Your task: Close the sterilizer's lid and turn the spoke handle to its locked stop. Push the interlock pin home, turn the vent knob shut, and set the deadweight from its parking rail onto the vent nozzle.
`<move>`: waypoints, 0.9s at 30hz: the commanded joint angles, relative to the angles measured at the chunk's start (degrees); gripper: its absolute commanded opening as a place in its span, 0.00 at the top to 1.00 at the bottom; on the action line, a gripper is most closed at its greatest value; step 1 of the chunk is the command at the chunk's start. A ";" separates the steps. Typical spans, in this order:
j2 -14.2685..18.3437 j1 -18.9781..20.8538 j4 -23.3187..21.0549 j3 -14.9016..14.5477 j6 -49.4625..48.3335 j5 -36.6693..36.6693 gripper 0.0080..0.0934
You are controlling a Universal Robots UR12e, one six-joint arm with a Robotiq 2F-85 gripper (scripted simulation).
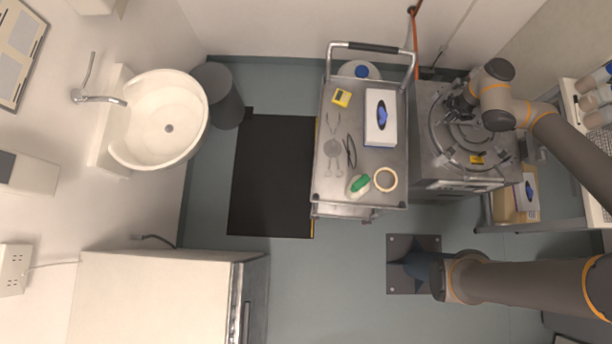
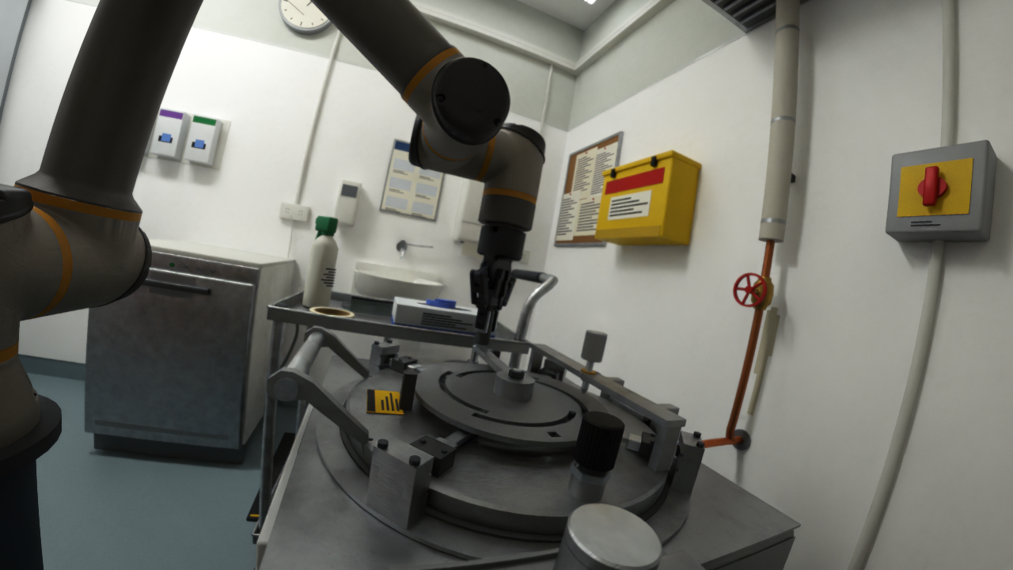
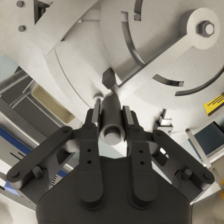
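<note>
The grip post of the spoke handle point(image 3: 111, 119) is partly hidden between my fingers; it rises from the end of a spoke that runs to the hub point(image 3: 201, 28) at the middle of the lid. The sterilizer's round grey lid point(image 2: 496, 425) lies flat on the vessel. The black vent knob point(image 2: 598, 439) stands near the lid's front rim, and a round metal deadweight point(image 2: 613, 539) sits at the near corner. My gripper point(image 3: 111, 117) points down at the far side of the lid and is closed around the spoke handle's grip post.
Behind the sterilizer a steel cart point(image 1: 361, 138) carries a tissue box point(image 1: 380, 117), a tape roll point(image 1: 385, 179) and small tools. A curved lid arm point(image 2: 312, 383) crosses the left rim. The wall with an orange pipe point(image 2: 751, 340) lies close on the right.
</note>
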 commanded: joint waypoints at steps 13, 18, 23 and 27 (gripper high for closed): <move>-0.23 0.02 -0.15 0.22 -0.01 0.15 1.00; -0.68 -0.02 -0.20 0.73 -0.05 0.15 1.00; -1.16 -0.10 -0.25 1.25 -0.12 0.15 1.00; -1.55 -0.17 -0.28 1.66 -0.20 0.15 1.00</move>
